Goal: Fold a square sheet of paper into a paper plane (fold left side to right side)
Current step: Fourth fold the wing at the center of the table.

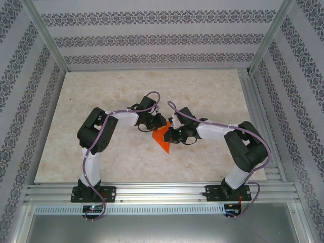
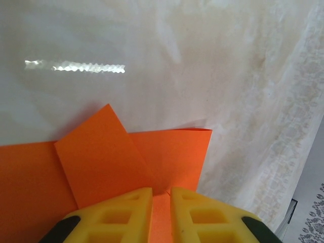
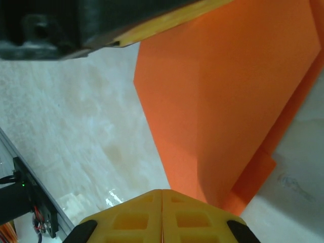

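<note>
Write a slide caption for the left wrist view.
Left end effector, fingers slightly apart, over folded orange paper on a pale table.

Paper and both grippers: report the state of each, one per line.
Paper: partly folded, flaps turned over, on the table.
Left gripper: slightly open, over the paper.
Right gripper: shut, at the paper's edge.

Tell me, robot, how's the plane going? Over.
Left gripper jaws nearly closed over plane, grip unclear. Right gripper shut at its edge. Plane partly folded, on table. Nothing blocking.
</note>
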You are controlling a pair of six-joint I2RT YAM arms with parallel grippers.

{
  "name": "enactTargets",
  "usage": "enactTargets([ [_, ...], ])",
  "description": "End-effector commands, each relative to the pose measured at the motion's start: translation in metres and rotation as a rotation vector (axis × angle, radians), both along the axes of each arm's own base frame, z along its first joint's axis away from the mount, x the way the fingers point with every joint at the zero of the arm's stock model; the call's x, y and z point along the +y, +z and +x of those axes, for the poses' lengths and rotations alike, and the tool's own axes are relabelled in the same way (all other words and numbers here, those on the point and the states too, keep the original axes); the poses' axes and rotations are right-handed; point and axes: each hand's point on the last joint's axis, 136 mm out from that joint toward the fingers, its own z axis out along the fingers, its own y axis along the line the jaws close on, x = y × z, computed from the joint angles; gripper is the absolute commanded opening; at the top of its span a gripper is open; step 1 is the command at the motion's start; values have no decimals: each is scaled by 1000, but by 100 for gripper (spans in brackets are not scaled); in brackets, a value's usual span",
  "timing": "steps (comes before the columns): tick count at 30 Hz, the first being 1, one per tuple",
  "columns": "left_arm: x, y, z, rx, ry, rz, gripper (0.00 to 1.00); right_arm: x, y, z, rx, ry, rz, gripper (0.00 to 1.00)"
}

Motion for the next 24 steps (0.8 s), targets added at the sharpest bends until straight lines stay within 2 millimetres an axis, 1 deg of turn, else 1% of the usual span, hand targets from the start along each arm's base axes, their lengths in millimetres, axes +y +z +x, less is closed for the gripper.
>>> enactTargets([
  [1,16,-36,-12,66,33,84,20,9,-5,11,-10,-22,-20,8],
  [6,18,-37,-11,63,36,93,20,5,-23,0,28,-1,-68,8],
  [11,19,-43,-12,75,41,104,19,-9,-39,-17,74,13,-138,8],
  [14,20,-46,-12,80,45,113,19,-18,-45,-26,98,13,-166,8],
  [20,23,-52,-13,90,50,132,18,-19,-46,-49,134,44,-164,8],
  [24,24,-55,-13,97,53,141,18,-25,-51,-62,160,43,-174,8],
])
